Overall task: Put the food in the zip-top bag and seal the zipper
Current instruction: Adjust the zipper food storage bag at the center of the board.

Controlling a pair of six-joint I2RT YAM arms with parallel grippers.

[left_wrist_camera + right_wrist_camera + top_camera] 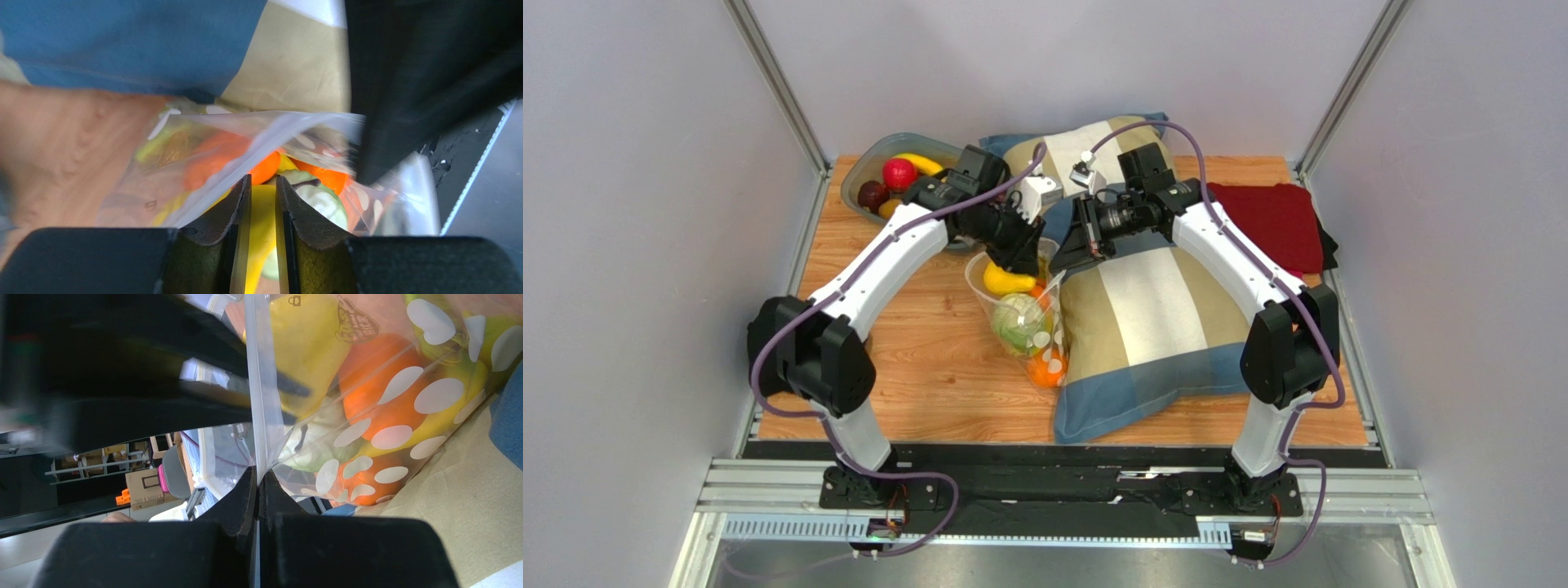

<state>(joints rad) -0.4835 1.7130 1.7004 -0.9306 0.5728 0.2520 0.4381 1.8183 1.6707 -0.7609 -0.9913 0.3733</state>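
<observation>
Jaws of R gripper (258, 478) clamped on zipper (261, 386), strip running up btwn them. L gripper (263, 184) at mouth of zip-top bag (1053, 321), jaws a sliver apart, can't tell if gripping. Bag on table (916, 368), against left edge of pillow (1149, 319), w/ banana (1005, 282), cabbage (1019, 325), oranges (1048, 371) inside.

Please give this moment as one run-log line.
left tool: at bag mouth | right tool: pinches bag edge | bowl: holds fruit
</observation>
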